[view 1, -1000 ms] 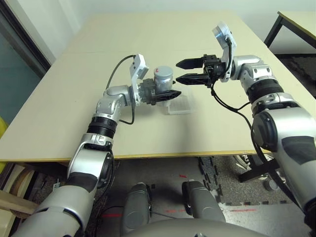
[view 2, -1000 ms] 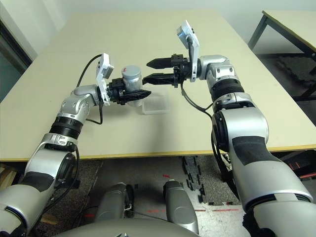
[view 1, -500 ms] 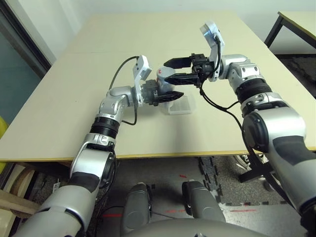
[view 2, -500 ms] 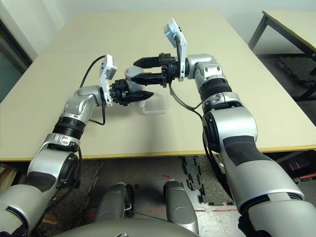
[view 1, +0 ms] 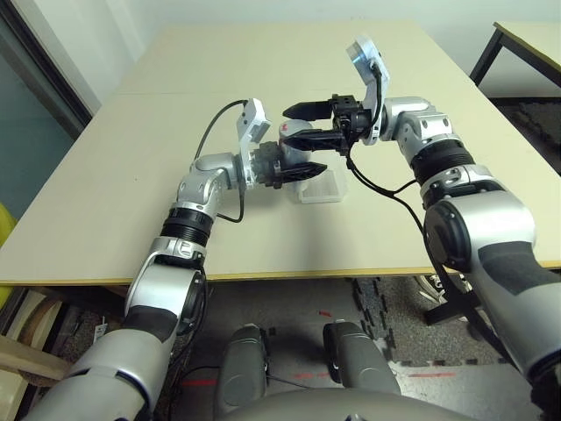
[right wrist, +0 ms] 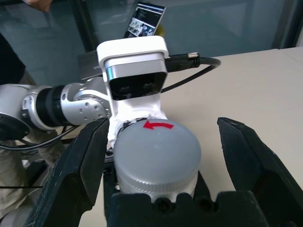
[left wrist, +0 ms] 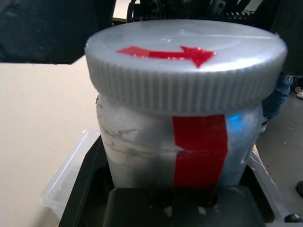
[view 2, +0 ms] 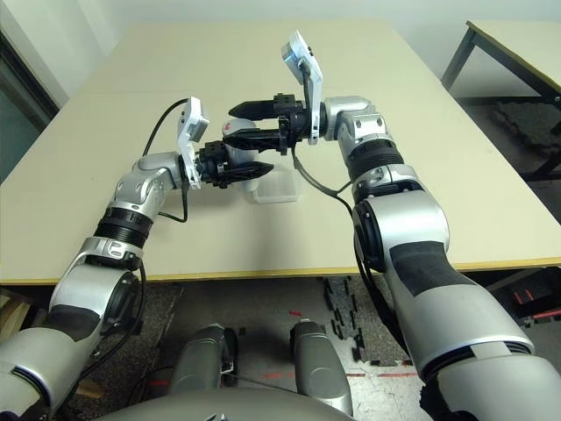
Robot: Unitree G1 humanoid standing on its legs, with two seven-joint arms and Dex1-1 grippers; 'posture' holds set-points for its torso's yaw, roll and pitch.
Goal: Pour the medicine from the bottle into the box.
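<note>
Beige table [view 1: 105,193], red-striped silvery capped bottle [left wrist: 180,142]

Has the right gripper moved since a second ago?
Yes. The open right gripper has shifted leftward across the table, now straddling the bottle's cap.

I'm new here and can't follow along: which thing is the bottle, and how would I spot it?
Look at the middle of the tan table, where the two silver arms meet. The left claw is shut on the bottle, holding it upright above the clear box, with the open right claw around its cap. It is the silvery one with a red stripe and a red arrow on top.
</note>
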